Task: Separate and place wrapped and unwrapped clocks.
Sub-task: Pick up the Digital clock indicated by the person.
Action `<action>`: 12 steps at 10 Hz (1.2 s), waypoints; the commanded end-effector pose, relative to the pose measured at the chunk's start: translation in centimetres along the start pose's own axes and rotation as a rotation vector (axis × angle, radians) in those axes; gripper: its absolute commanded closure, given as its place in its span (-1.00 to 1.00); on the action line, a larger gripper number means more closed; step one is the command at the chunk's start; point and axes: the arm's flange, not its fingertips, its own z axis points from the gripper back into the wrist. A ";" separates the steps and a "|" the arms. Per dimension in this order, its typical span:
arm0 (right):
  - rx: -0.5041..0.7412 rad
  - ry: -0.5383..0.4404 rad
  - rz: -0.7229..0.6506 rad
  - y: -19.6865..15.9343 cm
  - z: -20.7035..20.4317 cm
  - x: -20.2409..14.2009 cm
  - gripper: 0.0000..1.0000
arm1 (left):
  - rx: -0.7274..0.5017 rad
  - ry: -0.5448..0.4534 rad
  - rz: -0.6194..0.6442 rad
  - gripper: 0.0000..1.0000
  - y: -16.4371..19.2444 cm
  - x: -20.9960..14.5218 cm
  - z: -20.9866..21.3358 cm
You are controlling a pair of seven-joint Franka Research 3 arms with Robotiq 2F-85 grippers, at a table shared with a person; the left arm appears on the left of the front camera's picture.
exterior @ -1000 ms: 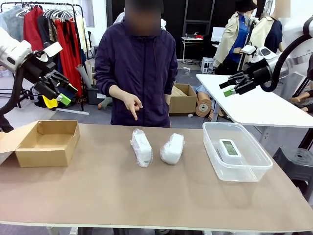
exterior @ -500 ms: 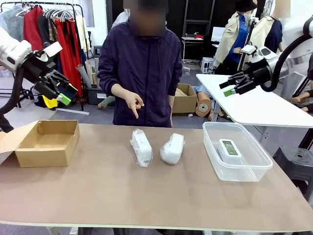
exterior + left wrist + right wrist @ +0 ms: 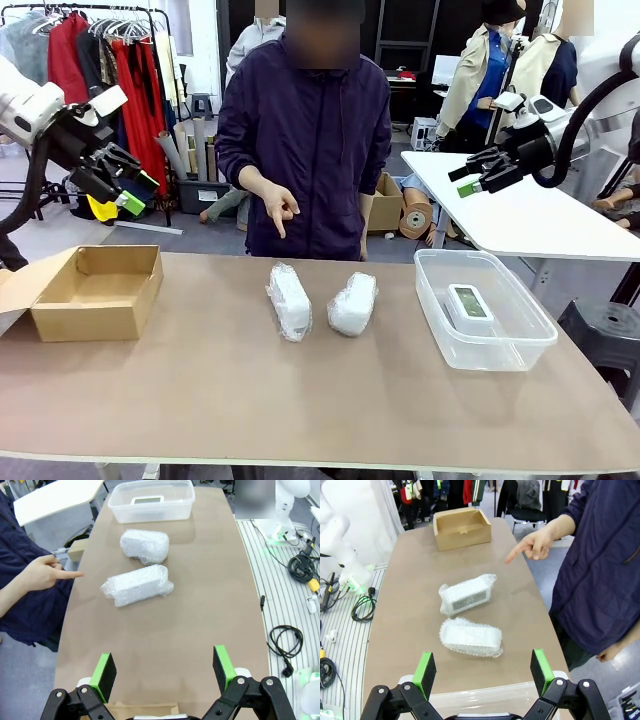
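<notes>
I am holding my left gripper (image 3: 135,190) and right gripper (image 3: 470,178) high, jaws apart and empty, with the bare clock (image 3: 469,304) lying sorted in the clear tub (image 3: 520,352), while both wrapped bundles (image 3: 289,300) are waiting mid-table, probably bound for the cardboard box (image 3: 95,322).

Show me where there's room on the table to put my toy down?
The biggest bare patch is the near strip of table, in front of everything. There's also good room between the cardboard box and the left bundle. It's tighter between the right bundle and the clear tub, and tightest between the two bundles.
</notes>
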 end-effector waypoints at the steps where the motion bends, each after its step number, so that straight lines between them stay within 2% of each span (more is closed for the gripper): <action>1: 0.004 -0.004 0.003 0.0 0.0 0.2 -1.00 | 0.000 0.000 0.000 -1.00 0.0 0.0 0.0; 3: 0.004 -0.004 0.003 0.0 0.0 0.2 -1.00 | 0.034 0.189 0.072 -1.00 -1.5 2.1 -1.1; 4: 0.004 -0.004 0.003 0.0 0.0 0.2 -1.00 | 0.064 0.302 0.149 -1.00 -2.3 3.3 -1.3; 6: 0.004 -0.004 0.003 0.0 0.0 0.2 -1.00 | 0.146 0.393 0.285 -1.00 -2.8 6.0 -4.1; 8: 0.004 -0.004 0.003 0.0 0.0 0.2 -1.00 | 0.202 0.409 0.354 -1.00 -3.6 8.5 -7.5; 9: 0.004 -0.004 0.003 0.0 0.0 0.2 -1.00 | 0.184 0.380 0.374 -1.00 -3.7 9.8 -9.1; 12: 0.004 -0.004 0.003 0.0 0.0 0.2 -1.00 | 0.128 0.305 0.292 -1.00 -6.0 13.0 -12.7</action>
